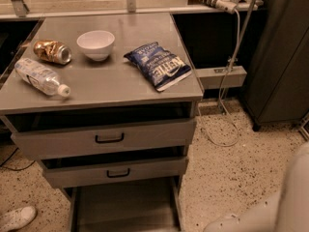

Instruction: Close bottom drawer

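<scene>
The bottom drawer (125, 207) of the grey metal cabinet is pulled far out toward me. I see its long shallow tray at the bottom edge of the camera view. Its front and handle are cut off below the frame. Above it, the middle drawer (118, 173) and the top drawer (108, 138) each stand slightly open, with black bar handles. My gripper is out of view. Only a white part of my arm (270, 211) shows at the bottom right, to the right of the bottom drawer.
On the cabinet top (101, 88) lie a white bowl (95, 43), a blue chip bag (159, 65), a crushed can (52, 51) and a plastic bottle (41, 76). A dark cabinet (280, 71) stands at right, with a cable (227, 105) hanging beside it. A white shoe (14, 217) is on the floor at left.
</scene>
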Controlling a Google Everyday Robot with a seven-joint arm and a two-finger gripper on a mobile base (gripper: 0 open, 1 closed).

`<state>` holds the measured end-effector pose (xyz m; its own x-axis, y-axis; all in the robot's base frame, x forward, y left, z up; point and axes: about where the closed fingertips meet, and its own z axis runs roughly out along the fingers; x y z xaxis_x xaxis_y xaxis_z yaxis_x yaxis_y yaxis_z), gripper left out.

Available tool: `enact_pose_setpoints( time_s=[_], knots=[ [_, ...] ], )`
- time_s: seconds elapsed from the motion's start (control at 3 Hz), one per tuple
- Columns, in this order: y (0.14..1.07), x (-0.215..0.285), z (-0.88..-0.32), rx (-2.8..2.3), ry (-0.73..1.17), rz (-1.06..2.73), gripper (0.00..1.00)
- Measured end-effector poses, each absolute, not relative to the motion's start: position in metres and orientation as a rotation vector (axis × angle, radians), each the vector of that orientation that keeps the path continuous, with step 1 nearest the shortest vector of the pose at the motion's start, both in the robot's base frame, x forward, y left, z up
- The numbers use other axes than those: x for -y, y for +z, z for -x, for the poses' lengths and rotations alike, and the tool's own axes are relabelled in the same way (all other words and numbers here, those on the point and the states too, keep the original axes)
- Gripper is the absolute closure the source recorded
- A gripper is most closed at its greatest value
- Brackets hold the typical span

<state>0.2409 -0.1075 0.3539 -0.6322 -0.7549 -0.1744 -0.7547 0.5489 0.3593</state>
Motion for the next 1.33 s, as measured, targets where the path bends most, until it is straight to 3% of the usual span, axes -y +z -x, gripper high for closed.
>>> enact_pose_setpoints(
  time_s=[1.33],
  knots=[
    [0.230, 0.061, -0.229, 2.778, -0.881, -1.154, 1.00]
  ],
)
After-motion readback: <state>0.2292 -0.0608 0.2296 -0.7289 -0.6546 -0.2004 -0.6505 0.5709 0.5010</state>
